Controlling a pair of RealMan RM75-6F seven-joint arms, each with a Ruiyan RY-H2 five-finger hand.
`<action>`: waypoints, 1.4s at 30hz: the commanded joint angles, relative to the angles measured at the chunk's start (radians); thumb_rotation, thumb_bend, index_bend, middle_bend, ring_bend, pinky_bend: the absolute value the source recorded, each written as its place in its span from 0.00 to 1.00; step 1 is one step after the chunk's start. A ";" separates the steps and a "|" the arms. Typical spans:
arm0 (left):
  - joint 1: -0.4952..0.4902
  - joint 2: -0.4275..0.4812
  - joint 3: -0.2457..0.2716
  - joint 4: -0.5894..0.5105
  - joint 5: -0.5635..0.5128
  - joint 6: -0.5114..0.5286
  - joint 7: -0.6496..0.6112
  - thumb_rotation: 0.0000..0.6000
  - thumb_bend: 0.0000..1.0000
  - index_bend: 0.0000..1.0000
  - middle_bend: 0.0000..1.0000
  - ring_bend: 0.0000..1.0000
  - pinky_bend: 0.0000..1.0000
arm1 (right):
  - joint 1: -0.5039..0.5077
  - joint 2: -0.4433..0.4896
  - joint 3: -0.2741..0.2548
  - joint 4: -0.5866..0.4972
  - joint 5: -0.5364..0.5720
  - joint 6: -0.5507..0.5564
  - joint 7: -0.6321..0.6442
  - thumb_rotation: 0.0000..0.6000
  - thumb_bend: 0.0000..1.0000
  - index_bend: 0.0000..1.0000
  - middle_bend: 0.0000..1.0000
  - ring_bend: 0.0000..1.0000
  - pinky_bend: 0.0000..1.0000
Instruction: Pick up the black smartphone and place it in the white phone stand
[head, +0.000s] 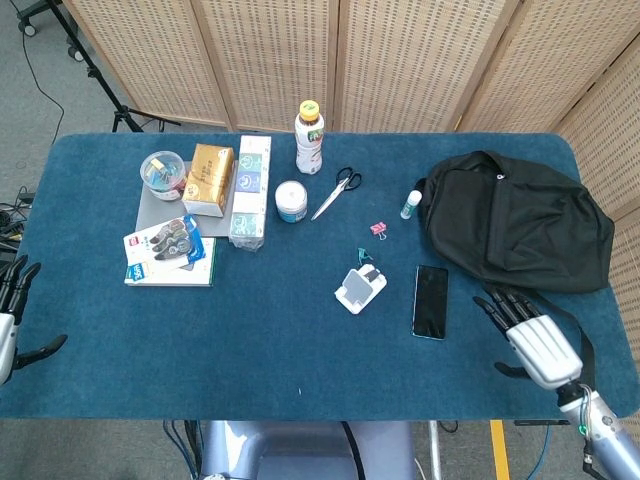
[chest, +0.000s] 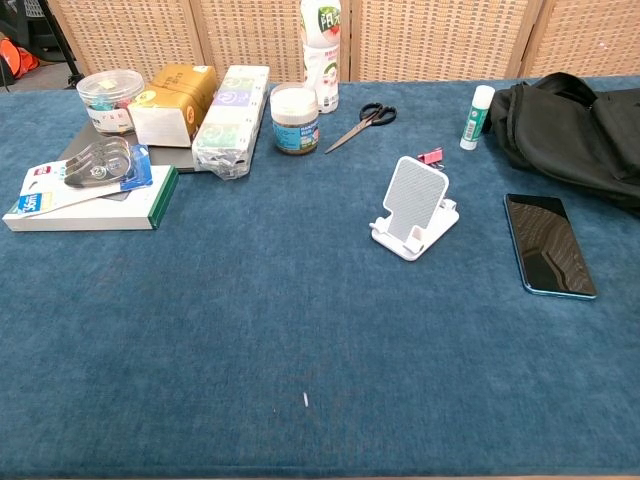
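The black smartphone (head: 431, 301) (chest: 549, 258) lies flat, screen up, on the blue table to the right of the white phone stand (head: 359, 289) (chest: 414, 209), which stands with nothing in it. My right hand (head: 530, 334) hovers over the table's front right area, a short way right of the phone, fingers spread and holding nothing. My left hand (head: 12, 318) hangs off the table's left edge, fingers apart and holding nothing. Neither hand shows in the chest view.
A black backpack (head: 513, 220) lies at the back right, just beyond the phone. A glue stick (head: 410, 205), pink clip (head: 378, 228), scissors (head: 337, 191), bottle (head: 309, 138), jar (head: 291, 201), boxes (head: 249, 191) and a book (head: 170, 258) fill the back and left.
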 joint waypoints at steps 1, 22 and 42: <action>-0.002 -0.002 -0.002 -0.003 -0.006 -0.005 0.011 1.00 0.00 0.00 0.00 0.00 0.00 | 0.095 0.023 -0.009 0.026 -0.035 -0.113 0.015 1.00 0.00 0.05 0.00 0.00 0.16; -0.022 -0.011 -0.022 -0.005 -0.081 -0.073 0.045 1.00 0.00 0.00 0.00 0.00 0.00 | 0.410 -0.041 0.048 0.019 0.152 -0.617 -0.117 1.00 0.00 0.14 0.04 0.00 0.16; -0.030 -0.015 -0.024 -0.002 -0.095 -0.089 0.051 1.00 0.00 0.00 0.00 0.00 0.00 | 0.504 -0.207 0.070 0.109 0.287 -0.691 -0.250 1.00 0.00 0.15 0.07 0.00 0.16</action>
